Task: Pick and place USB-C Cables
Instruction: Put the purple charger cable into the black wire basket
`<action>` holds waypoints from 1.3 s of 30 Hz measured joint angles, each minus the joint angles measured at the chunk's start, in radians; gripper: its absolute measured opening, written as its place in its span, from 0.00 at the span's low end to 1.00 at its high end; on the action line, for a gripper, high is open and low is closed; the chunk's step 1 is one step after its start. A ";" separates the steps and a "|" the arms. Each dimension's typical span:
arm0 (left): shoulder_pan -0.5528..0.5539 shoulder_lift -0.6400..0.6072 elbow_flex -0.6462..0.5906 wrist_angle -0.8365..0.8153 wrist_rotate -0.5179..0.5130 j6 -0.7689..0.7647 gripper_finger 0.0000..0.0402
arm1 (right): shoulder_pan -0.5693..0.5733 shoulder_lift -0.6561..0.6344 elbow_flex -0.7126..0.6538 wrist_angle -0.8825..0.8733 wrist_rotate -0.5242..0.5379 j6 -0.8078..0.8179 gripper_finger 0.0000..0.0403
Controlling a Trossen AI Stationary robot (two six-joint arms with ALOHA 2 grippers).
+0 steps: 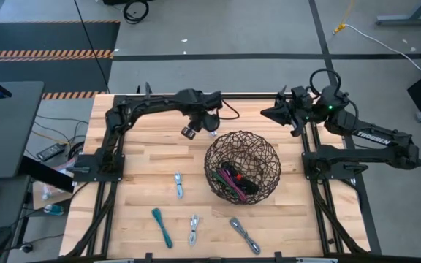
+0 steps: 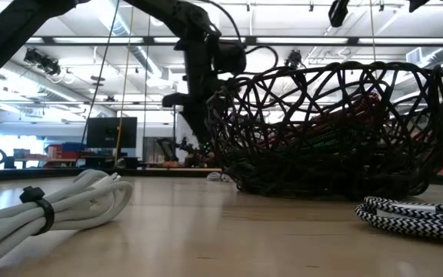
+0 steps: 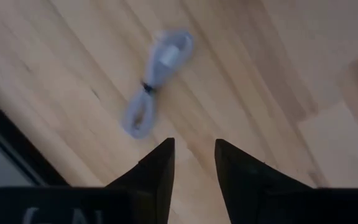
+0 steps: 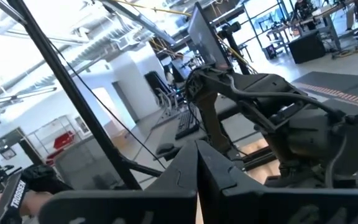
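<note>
My left gripper [image 3: 193,163] hangs above the wooden table [image 1: 137,219] with its two dark fingers [image 3: 157,171] parted by a narrow gap and nothing between them. Just ahead of the tips, down on the bare boards, lies a pale grey-white cable [image 3: 154,81], a small coiled bundle pinched at its waist by a dark tie. It is near the fingers but not touching them, and it lies at a slant to the line of my jaws.

A little beyond my left fingertips stands the round wire basket [image 1: 243,166], close beside them. Inside it rest several bundles: a purple cable [image 1: 232,177] and a dark red cable [image 1: 244,186] show through the mesh, lying across the bottom. From table height the basket's woven wall [image 2: 337,131] fills the middle, with reddish and greenish coils dimly seen through it.

Farther from my left fingers, toward the table's near edge, four more bundles lie loose and well apart from one another: a small white-blue cable [image 1: 179,185], a teal cable [image 1: 162,227], a white cable [image 1: 194,229] and a black-and-white braided cable [image 1: 245,235].

Farthest off, past the basket, my right gripper [image 4: 196,180] waits raised over the table's back corner, fingers pressed flat together and empty, facing the left arm [image 4: 272,118] across the table.
</note>
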 joint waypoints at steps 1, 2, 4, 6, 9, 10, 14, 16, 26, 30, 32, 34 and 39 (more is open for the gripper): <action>-0.003 0.000 0.000 0.022 0.000 0.002 0.33 | 0.002 0.000 0.000 0.000 0.000 0.000 0.00; -0.004 0.000 0.000 0.045 0.000 -0.003 0.34 | 0.005 0.000 0.000 0.001 0.001 0.000 0.00; -0.004 0.000 0.000 0.075 0.003 -0.020 0.38 | 0.012 0.000 0.000 0.001 0.004 0.001 0.00; -0.001 0.000 0.000 0.090 0.006 -0.049 0.42 | 0.021 0.000 0.000 0.001 0.004 0.006 0.00; 0.003 0.000 0.000 0.093 0.008 -0.072 0.48 | 0.031 0.001 0.000 0.001 0.005 0.011 0.00; 0.005 0.000 0.000 0.093 0.008 -0.075 0.50 | 0.034 0.000 0.000 0.001 0.008 0.011 0.00; 0.017 0.000 0.000 0.093 0.058 -0.046 0.54 | 0.047 0.001 0.000 0.006 0.010 0.011 0.00; 0.023 0.000 0.000 0.104 0.091 -0.036 0.54 | 0.055 0.000 0.000 0.016 0.011 0.012 0.00; 0.026 0.041 0.000 0.127 0.115 -0.041 0.53 | 0.097 0.000 0.000 0.162 -0.016 0.027 0.00; 0.020 0.066 0.000 0.145 0.114 -0.051 0.53 | 0.110 -0.001 0.000 0.165 -0.019 0.031 0.00; 0.020 0.076 0.001 0.161 0.114 -0.051 0.53 | 0.115 -0.001 0.000 0.166 -0.019 0.036 0.00; 0.022 0.082 0.000 0.146 0.114 -0.051 0.53 | 0.120 -0.001 0.000 0.173 -0.019 0.037 0.00; 0.033 0.109 -0.001 0.149 0.112 -0.040 0.53 | 0.136 -0.001 0.000 0.180 -0.019 0.037 0.00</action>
